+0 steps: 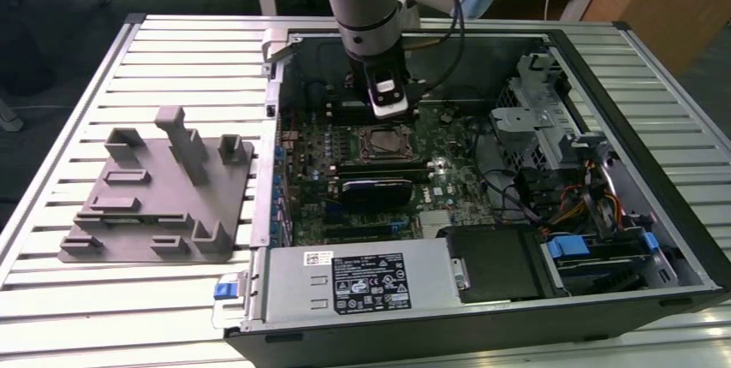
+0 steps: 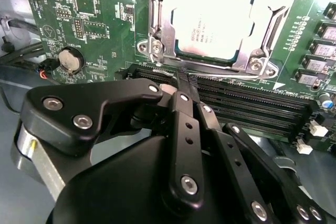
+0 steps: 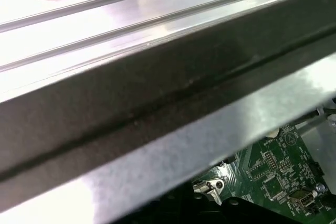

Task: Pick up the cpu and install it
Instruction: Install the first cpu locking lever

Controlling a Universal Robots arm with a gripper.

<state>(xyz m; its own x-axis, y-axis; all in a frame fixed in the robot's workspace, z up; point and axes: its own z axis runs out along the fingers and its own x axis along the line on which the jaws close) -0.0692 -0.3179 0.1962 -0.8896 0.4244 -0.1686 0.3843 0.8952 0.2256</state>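
The cpu (image 2: 216,20) lies flat in the socket frame (image 2: 157,35) on the green motherboard, its shiny metal top facing up. In the exterior view the cpu (image 1: 381,143) sits in the middle of the open computer case. My gripper (image 2: 185,80) hovers just beside the socket, over the black memory slots (image 2: 252,106). Its two black fingers are pressed together with nothing between them. Seen from the exterior view, the gripper (image 1: 389,116) hangs a little behind the socket, inside the case.
A grey plastic fixture block (image 1: 160,197) stands on the slatted table at the exterior view's left. Inside the case are a power supply (image 1: 342,282), a drive cage (image 1: 549,120) and cables (image 1: 594,210). The case wall (image 3: 157,114) is close to the wrist.
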